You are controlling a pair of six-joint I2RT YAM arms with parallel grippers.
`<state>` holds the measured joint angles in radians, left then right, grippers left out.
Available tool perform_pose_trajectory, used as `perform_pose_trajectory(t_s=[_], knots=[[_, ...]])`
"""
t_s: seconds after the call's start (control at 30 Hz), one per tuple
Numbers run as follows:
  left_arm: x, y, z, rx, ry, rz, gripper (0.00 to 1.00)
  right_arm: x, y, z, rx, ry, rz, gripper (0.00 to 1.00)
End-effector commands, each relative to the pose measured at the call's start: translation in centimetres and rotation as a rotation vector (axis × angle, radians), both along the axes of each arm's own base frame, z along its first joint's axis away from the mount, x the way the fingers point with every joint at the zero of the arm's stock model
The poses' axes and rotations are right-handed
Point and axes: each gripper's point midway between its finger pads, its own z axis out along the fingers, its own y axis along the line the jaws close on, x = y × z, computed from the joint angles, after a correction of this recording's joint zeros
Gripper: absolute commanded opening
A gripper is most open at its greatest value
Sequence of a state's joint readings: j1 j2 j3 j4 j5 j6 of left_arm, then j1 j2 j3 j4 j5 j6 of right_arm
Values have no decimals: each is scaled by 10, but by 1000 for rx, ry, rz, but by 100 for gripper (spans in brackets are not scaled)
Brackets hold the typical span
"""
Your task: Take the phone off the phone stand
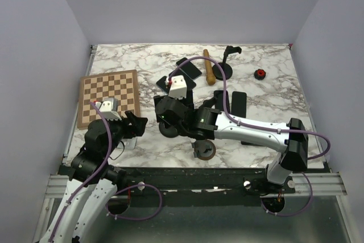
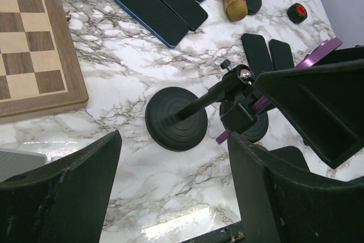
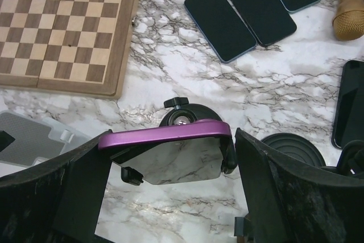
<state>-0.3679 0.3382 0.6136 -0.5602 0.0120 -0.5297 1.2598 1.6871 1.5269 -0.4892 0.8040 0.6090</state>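
Right wrist view: your right tool (image 3: 173,166) is open, phone (image 3: 165,133) between its jaws; close squarely on the edges, lift off the stand (image 3: 181,119).

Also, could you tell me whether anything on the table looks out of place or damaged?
Nothing looks spilled or broken. The one oddity is the gold microphone at the far side, lying loose with its thick end against the base of the empty stand; whether it rests on it is unclear.
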Motion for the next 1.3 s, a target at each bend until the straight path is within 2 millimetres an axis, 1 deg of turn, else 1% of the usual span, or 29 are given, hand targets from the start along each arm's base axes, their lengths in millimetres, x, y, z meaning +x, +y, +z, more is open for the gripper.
perform_pose_trajectory(t_s=[0.0, 0.13, 0.2, 0.23, 0.33, 0.4, 0.47, 0.5, 0.63, 0.67, 0.7, 0.73, 0.77, 0.8, 0.9, 1.07, 1.27], knots=[[0, -10, 3, -36, -5, -44, 83, 0, -1, -5, -20, -10, -28, 92], [-1, -14, 3, -42, -2, -67, 82, 0, -1, -10, -25, -11, -28, 91], [-1, -17, 2, -43, -1, -82, 82, 1, -3, -9, -24, -15, -30, 87], [-1, -18, 2, -44, -2, -91, 82, 2, -3, -8, -22, -19, -27, 83], [-2, -24, -3, -51, 12, -123, 82, 1, 0, -12, -25, -20, 3, 59], [-2, -29, -7, -60, 25, -147, 81, 2, 1, -12, -25, -18, 29, 31], [-1, -37, -11, -72, 33, -186, 79, 3, 3, -12, -21, -13, 71, 9], [-1, -42, -11, -82, 29, -212, 78, 4, 3, -12, -28, -12, 89, 2], [3, -65, -15, -118, 35, -327, 73, 8, 2, -10, -38, 9, 188, 1], [4, -70, -14, -126, 29, -356, 70, 9, 3, -10, -33, 17, 228, 1], [7, -73, -17, -128, 37, -370, 65, 7, 7, -8, -13, 28, 284, 1], [9, -77, -15, -133, 26, -390, 61, 5, 8, -8, -7, 37, 323, 1], [11, -81, -16, -129, 25, -407, 58, 6, 9, -7, 1, 48, 350, 1], [13, -84, -13, -129, 10, -423, 58, 4, 11, -7, 6, 61, 386, 1], [18, -91, -12, -111, 8, -450, 58, 5, 12, -7, 14, 86, 424, 1], [22, -96, -11, -81, -17, -461, 64, 7, 14, -4, 37, 104, 455, 1], [29, -100, -7, -71, -50, -450, 63, 9, 17, -1, 53, 110, 466, 1]])
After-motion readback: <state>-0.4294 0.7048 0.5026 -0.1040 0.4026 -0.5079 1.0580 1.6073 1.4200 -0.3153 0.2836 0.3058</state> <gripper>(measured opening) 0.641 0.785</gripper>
